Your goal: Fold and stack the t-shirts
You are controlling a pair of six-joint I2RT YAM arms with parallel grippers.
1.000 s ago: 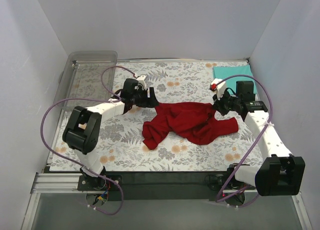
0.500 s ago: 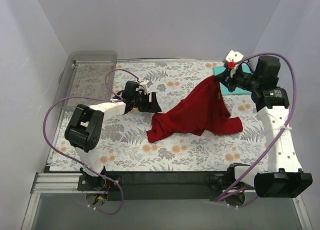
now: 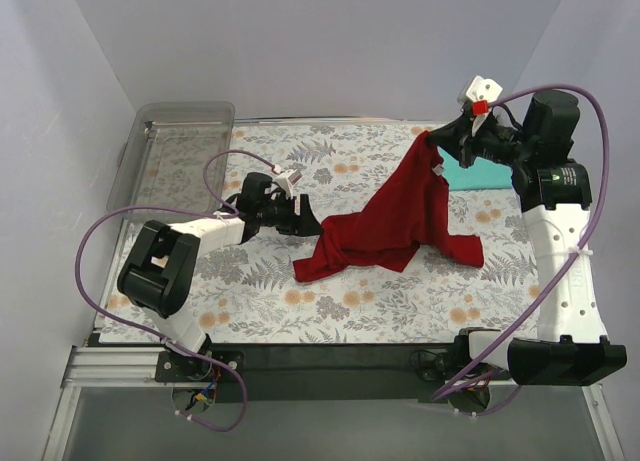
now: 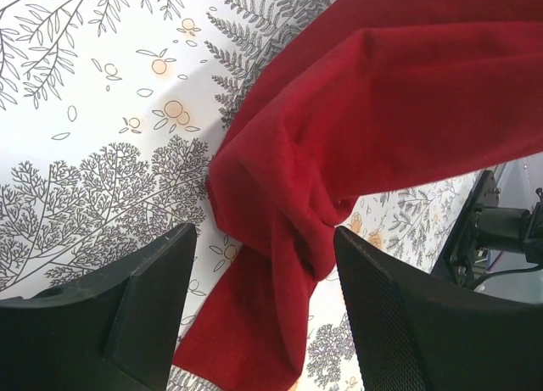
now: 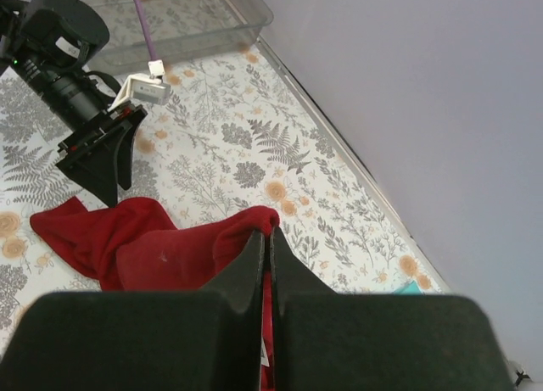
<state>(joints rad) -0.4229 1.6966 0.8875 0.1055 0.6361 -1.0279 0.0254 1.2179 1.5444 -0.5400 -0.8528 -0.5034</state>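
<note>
The deep red t-shirt (image 3: pixel 395 221) hangs from my right gripper (image 3: pixel 432 138), which is shut on one edge of it and holds it up at the back right; its lower end (image 3: pixel 315 266) trails on the floral table cover. In the right wrist view the cloth (image 5: pixel 161 254) is pinched between the closed fingers (image 5: pixel 268 235). My left gripper (image 3: pixel 303 213) stands open just left of the shirt's low end, with the red cloth (image 4: pixel 280 264) lying between its fingers (image 4: pixel 148 289), not gripped. The teal t-shirt (image 3: pixel 478 173) lies at the back right, mostly hidden by the right arm.
A clear plastic bin (image 3: pixel 170 146) stands at the back left corner. White walls close in the table on three sides. The floral cover (image 3: pixel 400 301) runs to the black front rail (image 3: pixel 330 356), where the arm bases sit.
My right gripper has lifted the red t-shirt up and toward the back right, stretching it off the table. The left gripper has edged toward the front, beside the shirt's low end, still open.
</note>
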